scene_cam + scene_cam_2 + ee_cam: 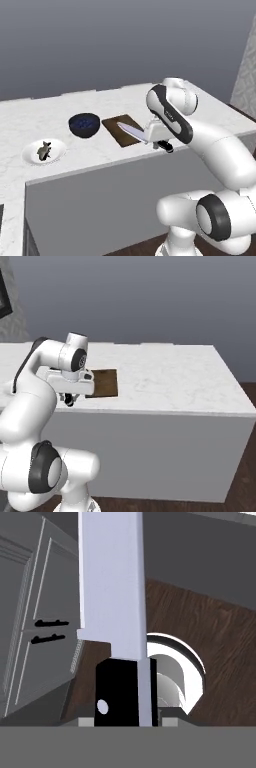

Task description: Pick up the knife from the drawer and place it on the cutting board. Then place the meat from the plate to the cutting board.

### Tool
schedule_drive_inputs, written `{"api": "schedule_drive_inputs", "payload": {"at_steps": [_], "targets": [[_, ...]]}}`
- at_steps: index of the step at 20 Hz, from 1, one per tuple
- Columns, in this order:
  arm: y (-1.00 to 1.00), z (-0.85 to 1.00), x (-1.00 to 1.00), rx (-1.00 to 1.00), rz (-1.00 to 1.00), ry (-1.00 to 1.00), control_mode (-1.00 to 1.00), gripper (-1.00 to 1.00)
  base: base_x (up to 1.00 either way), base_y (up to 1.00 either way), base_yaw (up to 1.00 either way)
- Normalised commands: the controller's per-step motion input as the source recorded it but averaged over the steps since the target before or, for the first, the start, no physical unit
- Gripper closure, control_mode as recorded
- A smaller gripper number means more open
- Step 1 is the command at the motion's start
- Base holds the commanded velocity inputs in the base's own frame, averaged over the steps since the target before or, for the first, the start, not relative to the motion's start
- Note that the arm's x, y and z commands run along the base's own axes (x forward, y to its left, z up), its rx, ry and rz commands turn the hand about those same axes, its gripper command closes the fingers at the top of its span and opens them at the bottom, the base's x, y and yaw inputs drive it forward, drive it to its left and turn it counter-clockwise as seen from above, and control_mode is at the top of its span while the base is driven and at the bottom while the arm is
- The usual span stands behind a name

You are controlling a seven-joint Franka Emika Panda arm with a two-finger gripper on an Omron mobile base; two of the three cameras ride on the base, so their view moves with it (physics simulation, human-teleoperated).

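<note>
While the claw (pixel 161 144) is clamping the knife (pixel 131 130) by its black handle, the pale blade is reaching over the board (pixel 121 130) on the surface (pixel 30 120); the meat (pixel 45 149) is sitting on the plate (pixel 35 155), beside the blue bowl (pixel 84 125).

Cutting board (pixel 104 382) on white counter (pixel 165 381) beside arm (pixel 35 391)

We cannot see the gripper's (pixel 161 145) fingertips behind the hand, nor the part of the knife's (pixel 131 131) handle inside it. Ahead of the gripper, the blade runs past the hand view's top edge.
</note>
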Motion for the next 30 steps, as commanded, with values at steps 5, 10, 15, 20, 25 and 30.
{"api": "schedule_drive_inputs", "payload": {"at_steps": [5,10,15,20,25,30], "targets": [[0.0,0.0,0.0,0.0,0.0,0.0,1.0,1.0,0.41,0.0,0.16],[0.0,0.0,0.0,0.0,0.0,0.0,1.0,1.0,0.47,0.0,0.17],[0.0,0.0,0.0,0.0,0.0,0.0,1.0,1.0,0.34,0.0,0.22],[0.0,0.0,0.0,0.0,0.0,0.0,1.0,1.0,0.37,0.0,0.23],[-0.1,0.0,0.1,0.0,-0.01,0.0,-1.0,1.0,0.16,0.0,0.05],[-0.54,-0.01,0.42,0.0,-0.17,0.03,-1.0,1.0,0.0,0.0,0.0]]}}
